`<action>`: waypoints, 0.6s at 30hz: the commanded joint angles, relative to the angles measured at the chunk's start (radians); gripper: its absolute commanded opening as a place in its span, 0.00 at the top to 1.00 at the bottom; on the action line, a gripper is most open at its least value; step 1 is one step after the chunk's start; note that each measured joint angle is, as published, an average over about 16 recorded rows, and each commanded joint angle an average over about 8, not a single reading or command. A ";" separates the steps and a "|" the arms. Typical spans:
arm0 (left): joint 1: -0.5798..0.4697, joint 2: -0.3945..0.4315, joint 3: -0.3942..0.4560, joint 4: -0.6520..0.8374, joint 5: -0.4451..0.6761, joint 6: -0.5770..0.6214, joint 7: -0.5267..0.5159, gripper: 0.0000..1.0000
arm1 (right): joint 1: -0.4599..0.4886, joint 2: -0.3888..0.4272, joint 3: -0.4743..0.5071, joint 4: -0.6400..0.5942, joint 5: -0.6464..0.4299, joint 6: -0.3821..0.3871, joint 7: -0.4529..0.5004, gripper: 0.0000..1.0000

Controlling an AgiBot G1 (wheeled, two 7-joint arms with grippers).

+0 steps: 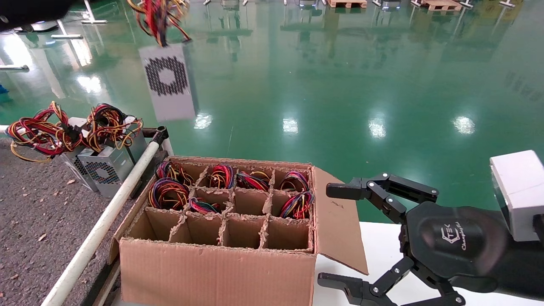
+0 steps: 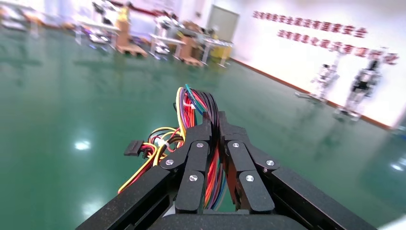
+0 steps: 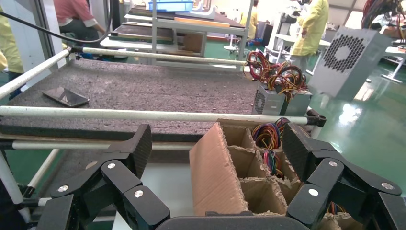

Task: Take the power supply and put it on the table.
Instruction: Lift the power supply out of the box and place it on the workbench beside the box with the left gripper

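The power supply (image 1: 168,80), a silver-grey box with a honeycomb-perforated side, hangs in the air by its wire bundle (image 1: 159,17) above the green floor, beyond the table's far corner. It also shows in the right wrist view as a power supply (image 3: 347,60) off the ground. My left gripper (image 2: 214,122) is shut on the coloured wire bundle (image 2: 196,103); in the head view the gripper itself is out of frame at the top. The table (image 1: 34,212) is dark grey and speckled, edged by a white rail (image 1: 106,216). My right gripper (image 1: 331,236) stands open beside the cardboard box, holding nothing.
A cardboard box (image 1: 212,272) with dividers holds several wire-topped units and some empty cells. Two more power supplies (image 1: 102,165) stand at the table's far corner. A flat dark object (image 3: 65,96) lies on the table. The box rests on a white tabletop (image 1: 382,250).
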 commanded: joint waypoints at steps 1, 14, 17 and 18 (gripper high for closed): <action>-0.030 0.006 -0.005 0.049 0.006 -0.021 0.053 1.00 | 0.000 0.000 0.000 0.000 0.000 0.000 0.000 0.00; -0.158 0.019 -0.018 0.269 0.043 -0.354 0.309 1.00 | 0.000 0.000 0.000 0.000 0.000 0.000 0.000 0.00; -0.171 0.016 -0.019 0.297 0.048 -0.424 0.342 1.00 | 0.000 0.000 0.000 0.000 0.000 0.000 0.000 0.00; -0.173 0.014 -0.018 0.305 0.050 -0.444 0.351 1.00 | 0.000 0.000 0.000 0.000 0.000 0.000 0.000 0.00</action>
